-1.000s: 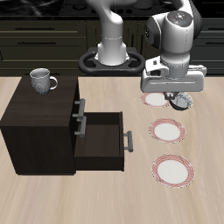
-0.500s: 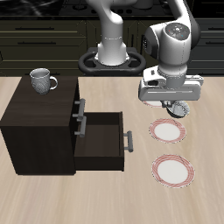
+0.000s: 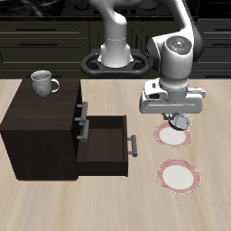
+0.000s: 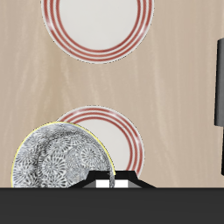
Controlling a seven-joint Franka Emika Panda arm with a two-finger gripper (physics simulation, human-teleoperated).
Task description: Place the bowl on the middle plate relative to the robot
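A small round white-grey bowl [image 4: 61, 163] with a dense grey floral pattern inside hangs upright in the air, partly over a round flat white plate with pink-red rings on its rim [image 4: 118, 133]. That middle plate [image 3: 172, 136] lies flat on the pale wooden tabletop [image 3: 108, 203].

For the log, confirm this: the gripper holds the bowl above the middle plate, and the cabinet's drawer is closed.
Wrong on the drawer: the exterior view shows it pulled open from the cabinet. The rest stands: the gripper holds the bowl above the middle plate.
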